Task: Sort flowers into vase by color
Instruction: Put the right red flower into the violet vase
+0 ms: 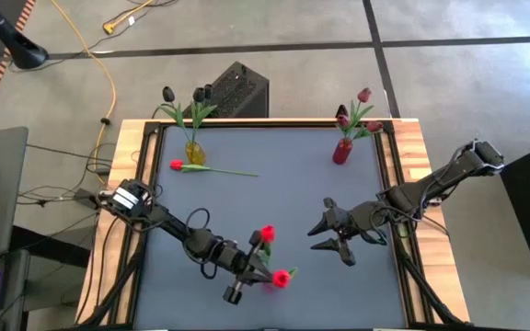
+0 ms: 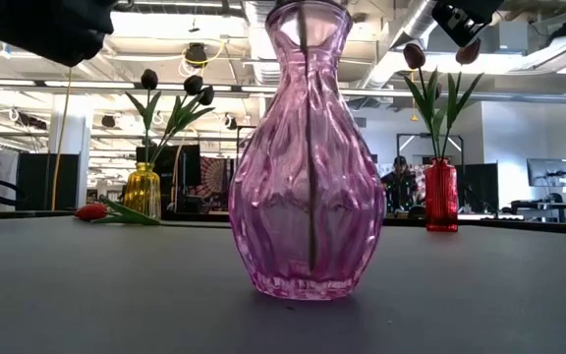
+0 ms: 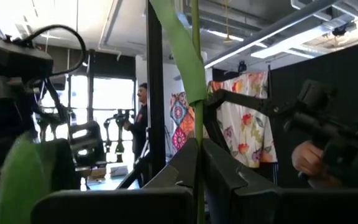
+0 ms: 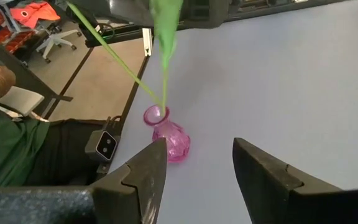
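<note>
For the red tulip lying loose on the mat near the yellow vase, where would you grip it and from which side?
Grip the loose red tulip at mid-stem, coming straight down from above. It lies flat on the table mat, head toward the yellow vase, its thin bare stem pointing away, with open mat on both sides for the fingers.

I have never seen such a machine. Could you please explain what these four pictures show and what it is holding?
It is a two-armed robot at a table. The pictures come from above, from table height, and from each wrist. The left gripper is shut on a green stem that goes down into the pink vase. The right gripper waits open nearby. A yellow vase holds near-black tulips and a red vase holds crimson ones. One red tulip lies loose.
</note>
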Motion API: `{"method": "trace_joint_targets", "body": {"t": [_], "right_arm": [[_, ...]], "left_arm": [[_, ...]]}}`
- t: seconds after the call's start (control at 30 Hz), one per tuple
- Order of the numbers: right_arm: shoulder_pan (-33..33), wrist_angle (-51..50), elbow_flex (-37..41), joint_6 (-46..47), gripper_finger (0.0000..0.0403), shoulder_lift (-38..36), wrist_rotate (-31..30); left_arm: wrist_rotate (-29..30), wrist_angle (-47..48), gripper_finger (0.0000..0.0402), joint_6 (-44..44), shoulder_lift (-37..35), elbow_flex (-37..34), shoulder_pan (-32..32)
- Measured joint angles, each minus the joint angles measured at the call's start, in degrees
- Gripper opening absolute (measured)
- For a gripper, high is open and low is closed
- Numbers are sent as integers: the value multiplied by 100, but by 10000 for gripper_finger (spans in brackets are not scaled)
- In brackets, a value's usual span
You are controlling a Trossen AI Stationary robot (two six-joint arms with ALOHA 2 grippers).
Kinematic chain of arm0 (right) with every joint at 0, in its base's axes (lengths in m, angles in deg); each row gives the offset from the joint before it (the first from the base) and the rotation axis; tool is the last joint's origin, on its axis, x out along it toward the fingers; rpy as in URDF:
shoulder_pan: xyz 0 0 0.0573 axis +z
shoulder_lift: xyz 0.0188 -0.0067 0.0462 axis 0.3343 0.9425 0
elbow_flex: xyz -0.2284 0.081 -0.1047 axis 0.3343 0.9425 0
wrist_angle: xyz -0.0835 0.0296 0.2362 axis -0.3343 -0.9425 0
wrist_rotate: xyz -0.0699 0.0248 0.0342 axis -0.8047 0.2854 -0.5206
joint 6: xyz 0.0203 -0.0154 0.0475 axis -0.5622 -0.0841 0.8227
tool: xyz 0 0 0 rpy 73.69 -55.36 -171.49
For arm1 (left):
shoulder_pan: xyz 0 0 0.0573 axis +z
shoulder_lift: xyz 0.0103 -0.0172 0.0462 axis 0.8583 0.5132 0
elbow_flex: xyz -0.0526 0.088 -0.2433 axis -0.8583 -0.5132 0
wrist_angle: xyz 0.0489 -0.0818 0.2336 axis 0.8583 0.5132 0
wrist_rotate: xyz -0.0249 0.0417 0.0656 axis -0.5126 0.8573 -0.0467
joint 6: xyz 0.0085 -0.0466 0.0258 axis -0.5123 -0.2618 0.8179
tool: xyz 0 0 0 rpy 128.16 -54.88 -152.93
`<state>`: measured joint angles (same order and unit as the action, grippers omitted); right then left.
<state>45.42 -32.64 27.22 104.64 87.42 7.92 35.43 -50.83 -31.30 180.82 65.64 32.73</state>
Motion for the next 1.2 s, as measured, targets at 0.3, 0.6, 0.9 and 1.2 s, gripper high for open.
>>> {"method": "trace_joint_targets", "body": {"t": [0.3, 0.6, 0.9, 1.2], "right_arm": [[0, 0, 0, 2, 210, 0, 0], [0, 0, 0, 0, 210, 0, 2], [0, 0, 0, 3, 210, 0, 5], [79, -7, 0, 46, 210, 1, 22]], "left_arm": [[2, -3, 0, -11, 0, 72, -2], [58, 5, 0, -122, 0, 99, -19], [52, 19, 0, -164, 473, 443, -57], [77, 7, 0, -25, 391, 356, -35]]}}
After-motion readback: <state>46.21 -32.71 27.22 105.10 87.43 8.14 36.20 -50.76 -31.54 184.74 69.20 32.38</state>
